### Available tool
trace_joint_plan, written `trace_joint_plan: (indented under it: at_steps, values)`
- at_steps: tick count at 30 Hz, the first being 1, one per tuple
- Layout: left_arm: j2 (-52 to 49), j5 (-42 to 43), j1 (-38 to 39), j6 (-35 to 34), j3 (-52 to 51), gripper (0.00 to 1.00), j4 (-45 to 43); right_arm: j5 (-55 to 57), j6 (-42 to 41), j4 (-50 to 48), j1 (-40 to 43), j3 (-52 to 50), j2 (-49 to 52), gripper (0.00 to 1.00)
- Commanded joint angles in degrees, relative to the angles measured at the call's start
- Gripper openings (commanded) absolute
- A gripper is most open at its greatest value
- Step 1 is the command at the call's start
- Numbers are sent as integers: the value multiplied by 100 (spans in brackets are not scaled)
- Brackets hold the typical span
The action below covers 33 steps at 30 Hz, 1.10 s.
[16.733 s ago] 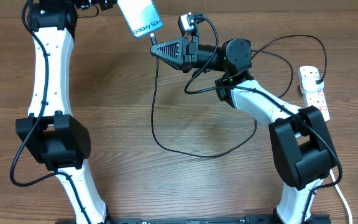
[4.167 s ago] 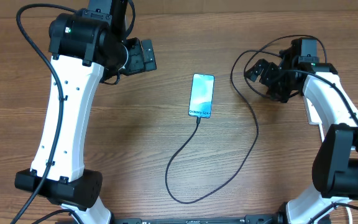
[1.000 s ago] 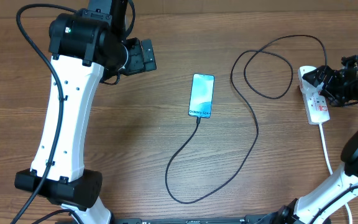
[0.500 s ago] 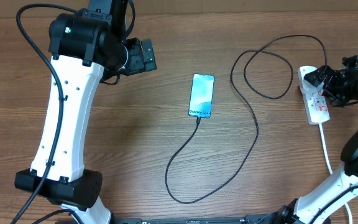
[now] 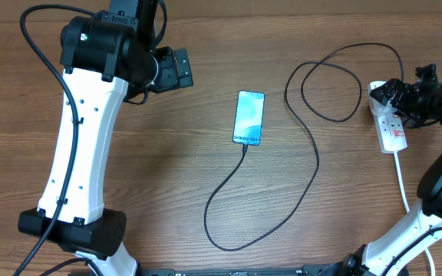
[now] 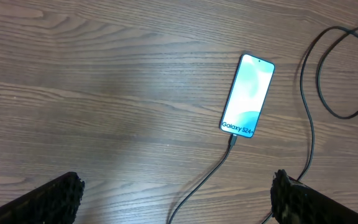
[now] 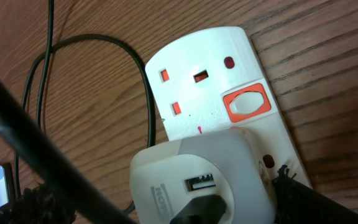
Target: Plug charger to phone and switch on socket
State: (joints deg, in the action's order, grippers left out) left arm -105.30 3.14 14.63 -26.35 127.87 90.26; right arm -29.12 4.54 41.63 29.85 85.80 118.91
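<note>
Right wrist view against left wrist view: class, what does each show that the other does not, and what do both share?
Only the right wrist view shows the face of the socket: its outlet holes, an orange switch and a white adapter plugged in. Only the left wrist view shows the whole phone, its screen lit and reading "Galaxy S24+", with the charger joined at its bottom edge. Both show the black charger cable lying on the wooden table.

Phone [image 5: 249, 117] lies screen-up, charger [image 5: 318, 162] meeting its near edge.
Right gripper [image 5: 402, 95] hovers at the socket [image 5: 390, 130], perhaps touching.
</note>
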Motion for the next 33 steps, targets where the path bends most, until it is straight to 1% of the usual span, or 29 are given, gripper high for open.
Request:
trace_joint_plan:
  at_steps: [1, 9, 16, 30, 33]
  values:
    - [-35, -79, 4, 107, 13, 100, -11, 127, -2, 39, -55, -35, 81, 100]
    - [-35, -79, 4, 107, 13, 100, -11, 584, -2, -46, -55, -35, 81, 100]
    - [-35, -79, 4, 107, 13, 100, -11, 197, -4, -28, -55, -35, 81, 100]
    - [-35, -79, 4, 107, 13, 100, -11, -59, -35, 142, -61, -35, 157, 100]
    - [-35, -79, 4, 107, 13, 100, -11, -96, -164, 129, -59, -35, 245, 100]
